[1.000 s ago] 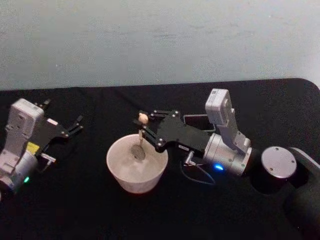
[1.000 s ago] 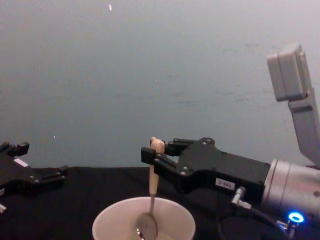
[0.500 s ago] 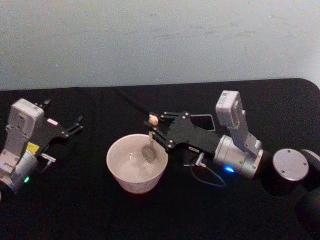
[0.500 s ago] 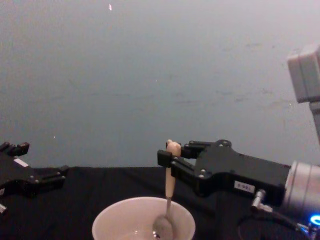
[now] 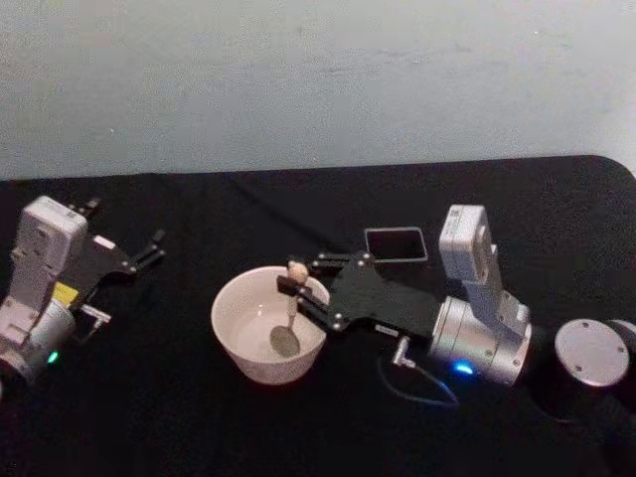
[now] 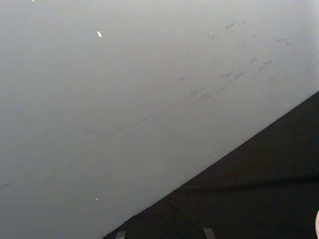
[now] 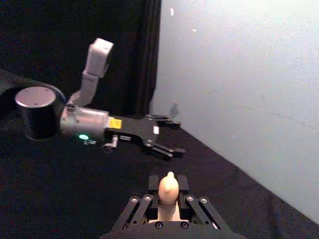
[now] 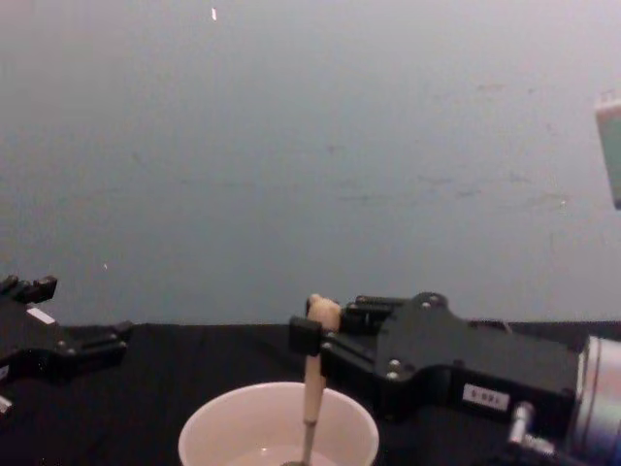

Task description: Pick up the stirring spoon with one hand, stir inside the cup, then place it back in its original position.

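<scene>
One right pincer (image 5: 291, 285) clamping stirring spoon (image 5: 285, 340), upright inside cup (image 5: 260, 370)

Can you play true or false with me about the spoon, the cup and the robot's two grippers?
1. The right gripper is shut on the stirring spoon, gripping its handle. True.
2. The spoon's metal bowl is down inside the cup. True.
3. The left gripper holds the cup. False: it is open, off to the cup's left and apart from it.
4. The spoon stands in the dark grey holder. False: the holder sits behind the right gripper, and the spoon is in the cup.
</scene>
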Controlling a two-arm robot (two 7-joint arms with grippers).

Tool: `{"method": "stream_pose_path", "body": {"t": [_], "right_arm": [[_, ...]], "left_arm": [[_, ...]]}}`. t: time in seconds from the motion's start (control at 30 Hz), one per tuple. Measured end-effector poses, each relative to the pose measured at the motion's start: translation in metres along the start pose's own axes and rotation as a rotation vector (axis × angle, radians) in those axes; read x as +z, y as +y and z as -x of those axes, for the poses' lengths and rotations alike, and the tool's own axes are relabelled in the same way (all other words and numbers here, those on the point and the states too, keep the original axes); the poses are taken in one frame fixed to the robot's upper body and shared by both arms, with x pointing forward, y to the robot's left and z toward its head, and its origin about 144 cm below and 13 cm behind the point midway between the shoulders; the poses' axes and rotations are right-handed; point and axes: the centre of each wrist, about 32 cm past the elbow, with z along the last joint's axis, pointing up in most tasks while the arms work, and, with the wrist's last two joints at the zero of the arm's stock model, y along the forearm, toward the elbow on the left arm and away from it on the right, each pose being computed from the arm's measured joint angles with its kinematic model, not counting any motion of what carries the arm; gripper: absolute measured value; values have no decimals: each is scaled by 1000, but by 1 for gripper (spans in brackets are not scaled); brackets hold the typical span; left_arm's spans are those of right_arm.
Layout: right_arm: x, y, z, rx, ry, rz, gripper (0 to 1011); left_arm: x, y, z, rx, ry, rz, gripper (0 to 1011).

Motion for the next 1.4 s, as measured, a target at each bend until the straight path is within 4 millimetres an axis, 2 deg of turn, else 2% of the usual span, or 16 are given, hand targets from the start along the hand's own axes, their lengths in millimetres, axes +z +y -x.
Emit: {"method": "stream_pose_path", "body": {"t": [0.3, 0.57, 1.17, 1.4], "right_arm": [[0, 15, 6, 13, 17, -20, 213], [-3, 33, -2, -49, 15, -27, 213], [-3, 25, -13, -103, 0, -16, 213], [-2, 14, -14, -113, -8, -1, 213]], "left_arm": [[0, 0, 0, 0, 0, 0, 1001], [0, 0, 0, 0, 0, 0, 1001], [0, 0, 0, 0, 0, 0, 1002], [0, 0, 0, 0, 0, 0, 1001]]}}
